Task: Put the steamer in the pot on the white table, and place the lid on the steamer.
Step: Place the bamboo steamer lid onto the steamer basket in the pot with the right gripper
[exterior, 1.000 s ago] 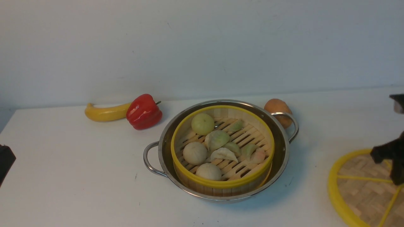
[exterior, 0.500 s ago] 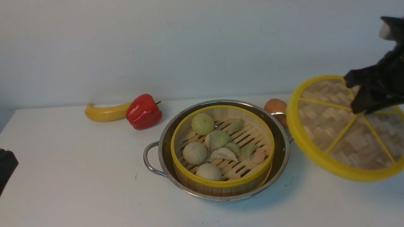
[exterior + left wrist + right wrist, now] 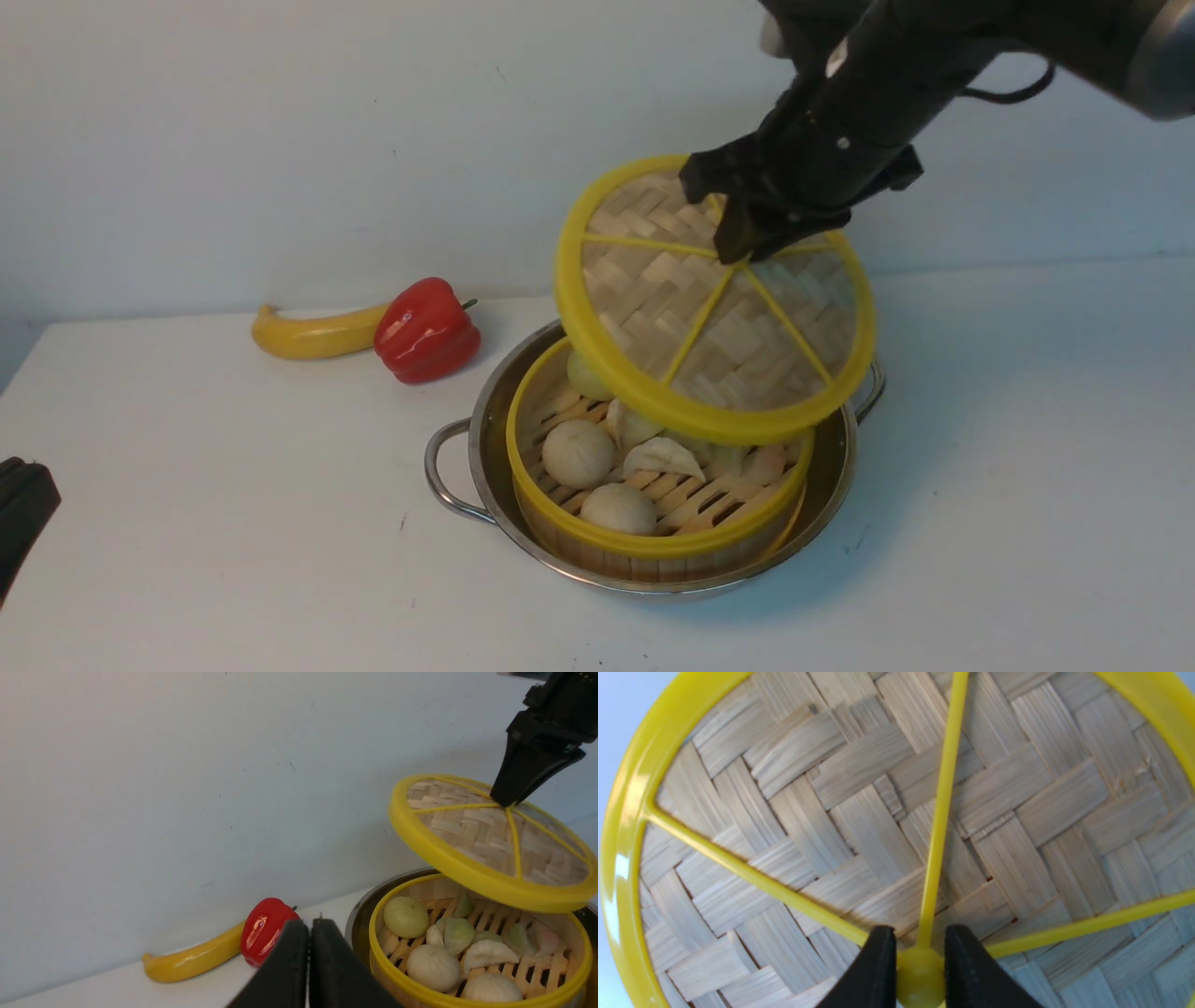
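Observation:
The steamer (image 3: 653, 537) with its yellow rim sits inside the steel pot (image 3: 490, 415) on the white table (image 3: 233, 504), with buns and dumplings on its slats. The woven lid (image 3: 653, 299) hangs tilted in the air above the steamer's far right part, apart from its rim. My right gripper (image 3: 738, 257) is shut on the lid's yellow centre knob (image 3: 920, 973), one finger on each side. In the left wrist view the steamer (image 3: 467, 994) and lid (image 3: 472, 830) show again. My left gripper (image 3: 309, 926) is shut and empty, off to the pot's left.
A red bell pepper (image 3: 427, 329) and a yellow banana (image 3: 313, 336) lie behind the pot to its left, near the wall. The pot's loop handles (image 3: 443, 476) stick out at front left and back right.
My right arm has lifted the lid off the table at the far right and carried it up and leftward, until it hangs over the steamer. The left arm has barely moved.

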You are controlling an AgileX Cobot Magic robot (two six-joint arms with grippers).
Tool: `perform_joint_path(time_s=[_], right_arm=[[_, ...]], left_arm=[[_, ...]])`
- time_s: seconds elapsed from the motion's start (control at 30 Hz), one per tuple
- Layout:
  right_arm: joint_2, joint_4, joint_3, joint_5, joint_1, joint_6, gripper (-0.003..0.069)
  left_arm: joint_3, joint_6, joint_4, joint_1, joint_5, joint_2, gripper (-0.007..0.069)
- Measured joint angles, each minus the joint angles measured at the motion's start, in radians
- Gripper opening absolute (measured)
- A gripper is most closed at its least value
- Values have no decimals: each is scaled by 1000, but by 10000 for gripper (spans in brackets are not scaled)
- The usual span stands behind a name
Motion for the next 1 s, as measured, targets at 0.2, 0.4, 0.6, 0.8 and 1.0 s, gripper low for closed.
perform_joint_path(time_s=[0.2, 0.4, 0.6, 0.8, 1.0], right_arm=[[60, 1, -7, 5, 49, 2, 144], [93, -2, -7, 7, 73, 3, 144], [93, -27, -7, 7, 73, 18, 144], [84, -37, -7, 7, 73, 25, 144], [74, -35, 4, 3, 73, 28, 144]], left_arm=[[0, 0, 0, 0, 0, 0, 0], [0, 0, 0, 0, 0, 0, 0], [0, 0, 0, 0, 3, 0, 0], [0, 0, 0, 0, 29, 0, 0], [0, 0, 0, 0, 29, 0, 0]])
